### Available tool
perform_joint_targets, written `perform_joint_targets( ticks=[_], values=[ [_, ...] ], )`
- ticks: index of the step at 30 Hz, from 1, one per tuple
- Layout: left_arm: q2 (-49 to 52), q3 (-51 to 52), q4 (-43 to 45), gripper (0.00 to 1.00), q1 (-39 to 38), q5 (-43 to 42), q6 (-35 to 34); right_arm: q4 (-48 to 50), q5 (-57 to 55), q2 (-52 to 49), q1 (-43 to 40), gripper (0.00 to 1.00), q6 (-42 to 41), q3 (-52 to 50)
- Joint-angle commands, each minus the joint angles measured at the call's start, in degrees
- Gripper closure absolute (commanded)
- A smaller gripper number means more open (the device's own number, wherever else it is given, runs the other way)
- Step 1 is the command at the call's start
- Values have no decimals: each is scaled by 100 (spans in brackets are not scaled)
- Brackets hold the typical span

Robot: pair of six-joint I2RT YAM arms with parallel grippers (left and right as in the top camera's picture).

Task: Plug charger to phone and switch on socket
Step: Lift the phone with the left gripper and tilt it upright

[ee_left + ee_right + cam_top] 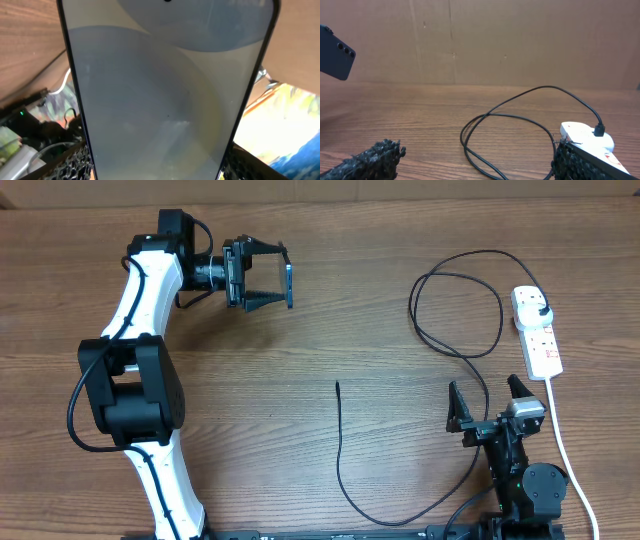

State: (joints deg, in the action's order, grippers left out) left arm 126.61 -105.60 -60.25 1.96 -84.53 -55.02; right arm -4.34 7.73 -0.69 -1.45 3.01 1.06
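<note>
My left gripper is shut on the phone, holding it on edge above the table at the upper left. Its pale screen fills the left wrist view between the fingers. Its dark back with camera lenses shows in the right wrist view. The black charger cable loops on the table, its plug set in the white power strip at the right. Its connector tip lies free mid-table. My right gripper is open and empty near the front right, beside the strip.
The strip's thick white cord runs down the right side past my right arm. The cable curves along the table's front edge. A brown cardboard wall stands behind the table.
</note>
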Motion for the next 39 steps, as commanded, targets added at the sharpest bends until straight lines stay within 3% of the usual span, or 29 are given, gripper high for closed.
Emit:
perform_joint_targets(
  ticks=[1,23,39],
  values=[
    [-22,-192,-118,96,-15,-404,-210,20,46,52,26,0,7,-61],
    [-22,-192,-304,96,-17,-382,-245,20,46,52,26,0,7,-61],
    [-22,-192,-579,96,-17,133,-212,22,46,52,26,0,7,-61]
  ],
)
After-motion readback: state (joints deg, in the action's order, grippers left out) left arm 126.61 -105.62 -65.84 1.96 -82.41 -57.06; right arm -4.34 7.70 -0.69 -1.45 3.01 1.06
